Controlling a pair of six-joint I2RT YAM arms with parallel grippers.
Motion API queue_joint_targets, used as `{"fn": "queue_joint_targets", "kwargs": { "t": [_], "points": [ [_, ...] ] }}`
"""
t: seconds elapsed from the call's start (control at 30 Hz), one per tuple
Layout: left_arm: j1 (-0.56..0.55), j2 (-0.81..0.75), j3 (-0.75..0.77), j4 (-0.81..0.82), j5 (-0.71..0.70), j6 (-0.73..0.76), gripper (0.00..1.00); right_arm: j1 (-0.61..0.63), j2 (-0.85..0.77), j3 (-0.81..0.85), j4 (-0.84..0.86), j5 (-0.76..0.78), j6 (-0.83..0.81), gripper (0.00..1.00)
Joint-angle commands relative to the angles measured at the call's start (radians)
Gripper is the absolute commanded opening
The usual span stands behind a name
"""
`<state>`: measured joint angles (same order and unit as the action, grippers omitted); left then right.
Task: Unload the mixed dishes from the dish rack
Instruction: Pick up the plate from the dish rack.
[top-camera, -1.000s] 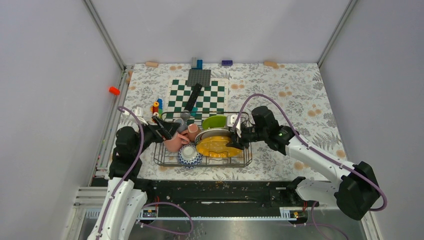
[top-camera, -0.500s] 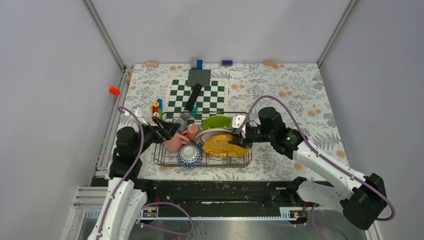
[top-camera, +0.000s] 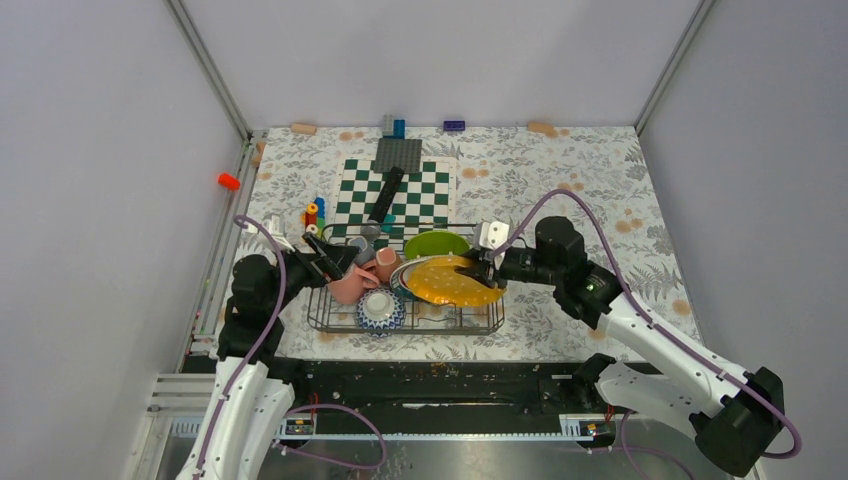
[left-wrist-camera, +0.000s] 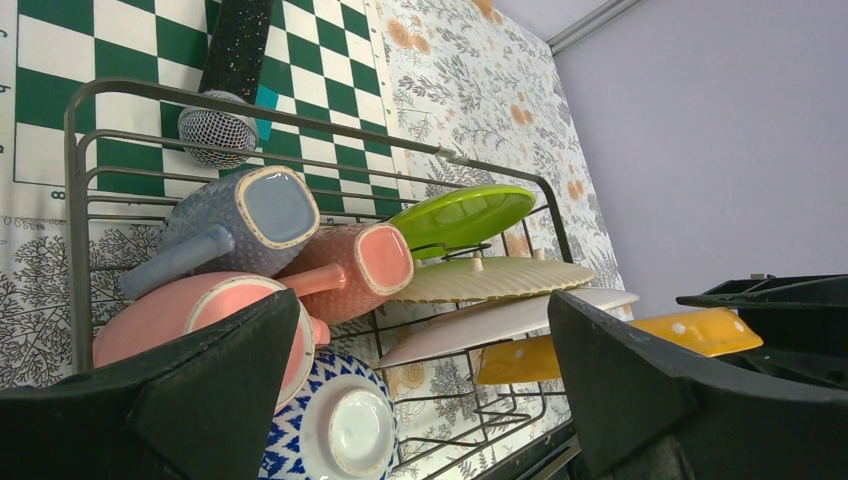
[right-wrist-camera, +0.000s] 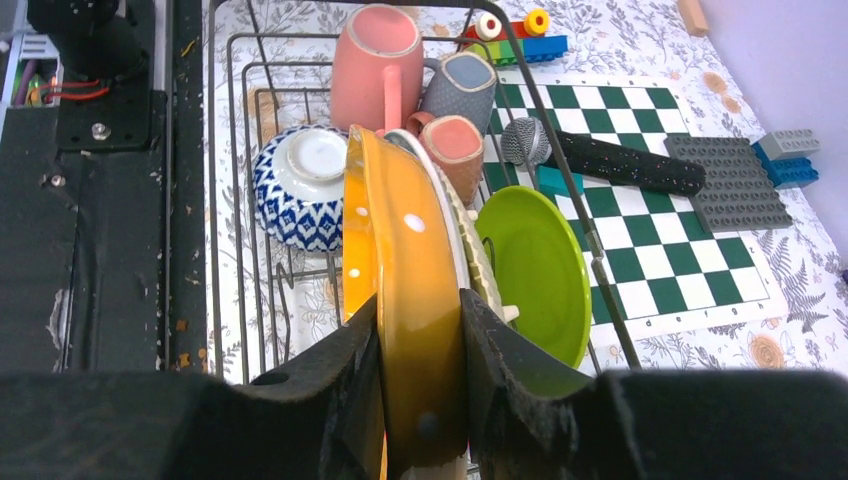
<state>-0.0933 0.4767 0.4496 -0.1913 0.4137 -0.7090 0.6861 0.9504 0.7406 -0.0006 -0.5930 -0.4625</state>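
Note:
The dish rack (top-camera: 420, 328) stands in front of the arms. My right gripper (top-camera: 482, 270) is shut on the rim of the yellow-orange plate (top-camera: 448, 282) and holds it tilted above the rack's right half; the right wrist view shows its jaws (right-wrist-camera: 420, 370) clamped on the plate (right-wrist-camera: 400, 240). Behind it stand white plates (left-wrist-camera: 500, 320) and the lime-green plate (top-camera: 432, 243). The large pink mug (top-camera: 347, 287), small salmon mug (top-camera: 386, 264), grey cup (left-wrist-camera: 240, 220) and patterned bowl (top-camera: 380, 308) fill the rack's left half. My left gripper (top-camera: 318, 255) is open, hovering by the mugs.
Behind the rack lies a green-and-white checkered board (top-camera: 400, 180) with a black microphone (top-camera: 385, 195) and a grey baseplate (top-camera: 398, 155). Colourful toy blocks (top-camera: 313, 212) sit at the rack's far left corner. More blocks lie along the back edge (top-camera: 454, 125).
My right gripper has lifted the yellow-orange plate up. The left arm has not moved.

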Motion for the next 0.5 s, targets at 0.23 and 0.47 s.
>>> {"fn": "queue_joint_targets", "kwargs": {
  "t": [0.23,0.47],
  "points": [
    [0.003,-0.016,0.054,-0.023,-0.047,-0.015,0.99,0.007,-0.104,0.026,0.26,0.036,0.233,0.0],
    [0.003,-0.022,0.063,-0.033,-0.05,-0.024,0.99,0.006,-0.167,0.037,0.301,0.058,0.39,0.0]
  ]
}}
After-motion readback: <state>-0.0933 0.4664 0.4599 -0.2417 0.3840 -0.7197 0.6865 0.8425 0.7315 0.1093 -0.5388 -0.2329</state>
